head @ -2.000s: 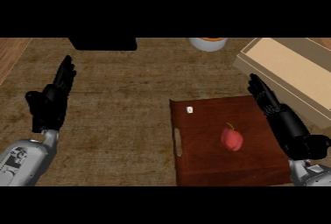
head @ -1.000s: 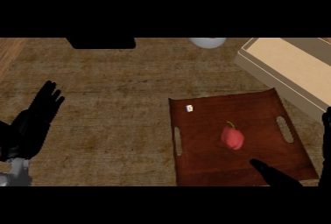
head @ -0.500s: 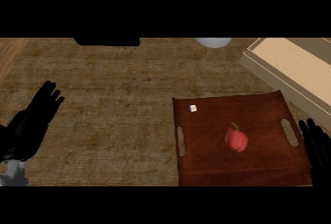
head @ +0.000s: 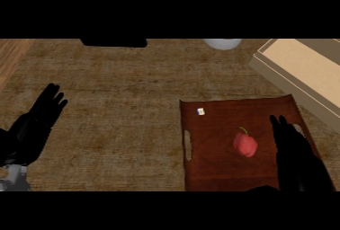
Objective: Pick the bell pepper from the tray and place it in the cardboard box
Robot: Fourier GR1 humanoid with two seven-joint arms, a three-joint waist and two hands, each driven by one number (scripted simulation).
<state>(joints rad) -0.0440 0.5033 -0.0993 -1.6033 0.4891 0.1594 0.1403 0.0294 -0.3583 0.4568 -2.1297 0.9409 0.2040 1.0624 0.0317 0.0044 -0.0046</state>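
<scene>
The pepper (head: 245, 144) lay at about the centre of the tray (head: 212, 166), which sat at the bench's (head: 119, 90) near right. The box (head: 305, 72) stood at the far right corner, just beyond the tray's far right corner, with bare bench open to the left. The right hand (head: 295, 157), fingers straight and holding nothing, lay over the tray's right edge, just beside the pepper; half a second before it was further right. The left hand (head: 36, 126) rested open at the left edge.
</scene>
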